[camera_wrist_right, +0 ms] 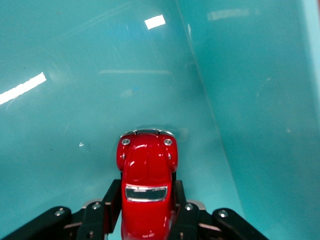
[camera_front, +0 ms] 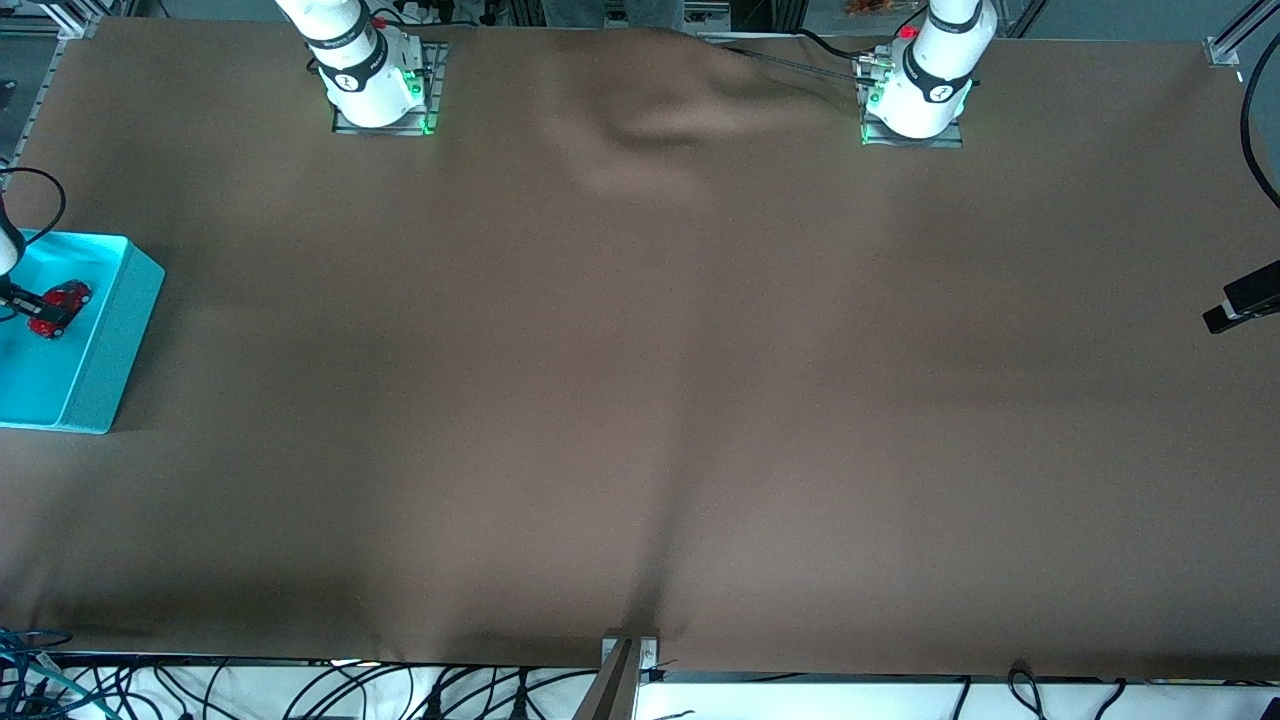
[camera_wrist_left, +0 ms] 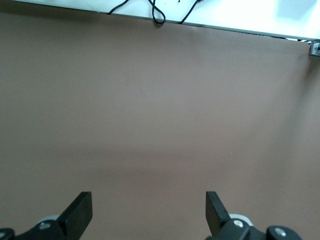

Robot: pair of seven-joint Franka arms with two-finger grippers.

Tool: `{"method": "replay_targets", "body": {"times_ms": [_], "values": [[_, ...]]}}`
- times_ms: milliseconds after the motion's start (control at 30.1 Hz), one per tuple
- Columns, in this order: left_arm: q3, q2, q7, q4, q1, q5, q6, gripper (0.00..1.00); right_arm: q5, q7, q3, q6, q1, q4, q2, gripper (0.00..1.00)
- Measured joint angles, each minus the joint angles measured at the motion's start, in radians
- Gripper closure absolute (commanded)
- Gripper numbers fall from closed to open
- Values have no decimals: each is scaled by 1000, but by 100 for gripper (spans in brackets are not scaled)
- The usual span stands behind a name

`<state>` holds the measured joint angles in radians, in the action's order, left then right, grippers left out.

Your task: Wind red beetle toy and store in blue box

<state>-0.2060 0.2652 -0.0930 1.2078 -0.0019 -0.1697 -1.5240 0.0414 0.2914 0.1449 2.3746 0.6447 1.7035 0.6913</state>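
The right gripper's fingers [camera_wrist_right: 111, 202] pinch the one red beetle toy [camera_wrist_right: 146, 186] by its sides, inside the single blue box [camera_front: 105, 345] at the right arm's end of the tabletop [camera_front: 640, 400]. The right gripper [camera_front: 35, 305] shows only partly in the front view. The left gripper's fingers [camera_wrist_left: 80, 212] stand spread and empty over bare tabletop; that arm waits.

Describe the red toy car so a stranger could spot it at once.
Look to the right arm's end of the brown table for the blue box. Inside it, the right gripper is shut on the red beetle toy, the only red, glossy thing there.
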Motion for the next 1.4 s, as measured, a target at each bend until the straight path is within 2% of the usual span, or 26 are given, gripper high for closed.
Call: {"method": "replay_targets", "body": {"times_ms": [632, 865, 1164, 1397], "values": [[-1, 0, 0, 0, 0, 0, 0, 0, -14, -26, -36, 0, 4, -11, 4, 0], [-5, 0, 0, 0, 4, 0, 0, 0, -14, -27, -51, -131, 4, -74, -13, 0], [2, -1, -1, 0, -1, 0, 0, 0, -13, -30, -78, -231, 4, -121, -49, 0], [39, 5, -7, 3, -30, 1, 7, 0, -11, -32, -97, -304, -1, -131, -93, 0]]}}
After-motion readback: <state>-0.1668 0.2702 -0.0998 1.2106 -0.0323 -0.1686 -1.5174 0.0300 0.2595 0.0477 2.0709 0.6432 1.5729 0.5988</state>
